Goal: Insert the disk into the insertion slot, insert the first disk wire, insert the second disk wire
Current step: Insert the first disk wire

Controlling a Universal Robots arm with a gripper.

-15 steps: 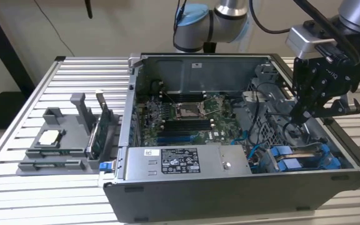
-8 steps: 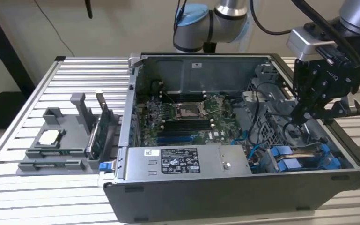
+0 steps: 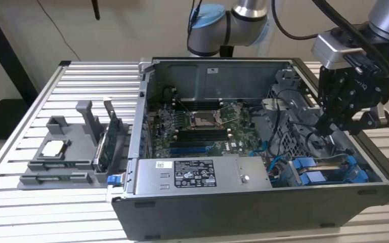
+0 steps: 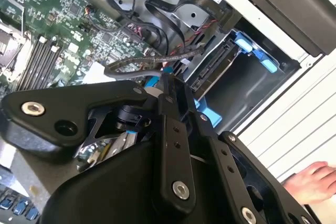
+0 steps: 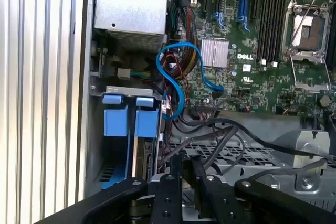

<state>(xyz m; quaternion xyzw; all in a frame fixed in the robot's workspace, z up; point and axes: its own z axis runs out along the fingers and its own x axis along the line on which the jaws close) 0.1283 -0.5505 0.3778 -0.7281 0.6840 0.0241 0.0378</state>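
The fingers [image 4: 169, 95], pinched narrow, hover near the disk [image 4: 212, 66] seated in the insertion slot [image 4: 252, 85].

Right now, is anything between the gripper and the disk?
Yes. In the second wrist view, black cables loop across just past the gripper, between it and the disk, which sits in the slot. Nothing else visible is in the way.

A ribbed metal table [image 3: 59, 215] carries an open computer case [image 3: 248, 215] and a grey parts holder [image 3: 62, 169].
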